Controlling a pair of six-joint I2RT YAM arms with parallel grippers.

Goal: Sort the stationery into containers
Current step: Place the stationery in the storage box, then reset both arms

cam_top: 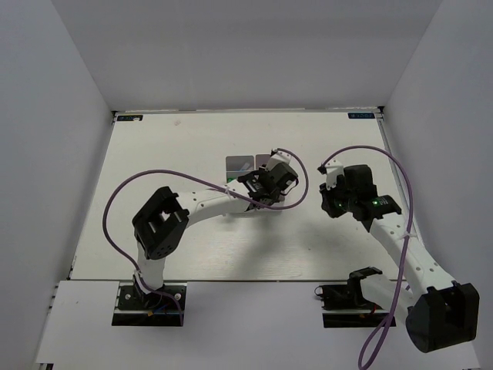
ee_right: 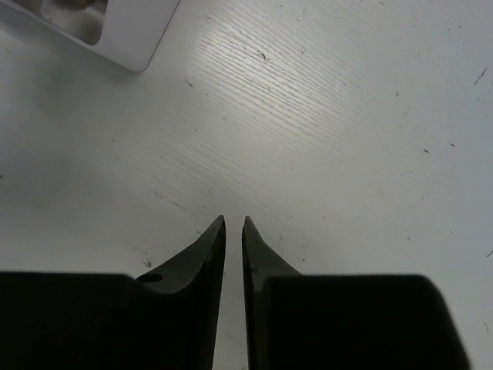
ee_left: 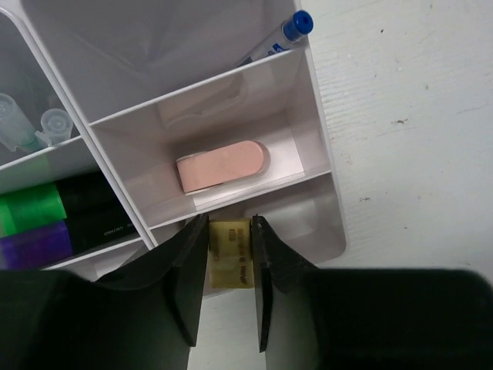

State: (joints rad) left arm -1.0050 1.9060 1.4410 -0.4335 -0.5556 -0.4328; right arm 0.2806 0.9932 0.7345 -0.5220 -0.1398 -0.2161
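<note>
Top external view: the containers (cam_top: 239, 163), a block of small white translucent bins, sit near the middle of the table (cam_top: 154, 154). The left arm reaches across so that the left gripper (cam_top: 263, 185) hangs over the block's near right part and hides most of it. The right gripper (cam_top: 330, 202) is held apart from the block, to its right, above bare tabletop. Left wrist view: the left gripper (ee_left: 229, 223) points down into the end bin of one column of the containers (ee_left: 316, 116). A tan eraser (ee_left: 231, 262) lies between its fingers (ee_left: 192, 277) with no visible gap on either side; whether the jaws press it or merely flank it cannot be told. The adjoining bin of the same column holds a pinkish-white piece (ee_left: 223, 166) lying flat, and the bin beyond that holds a blue-capped pen (ee_left: 296, 23) leaning on the divider. In the neighbouring column, a green-capped black marker (ee_left: 46, 208) and a purple marker (ee_left: 35, 245) lie side by side in one bin. The table (ee_left: 416, 154) shows beside the block. Right wrist view: the right gripper (ee_right: 233, 223) has its jaws almost together, with only a narrow slit between them and nothing in it. It is above the table (ee_right: 347, 116), and a corner of the containers (ee_right: 142, 31) shows at the picture's upper left.
</note>
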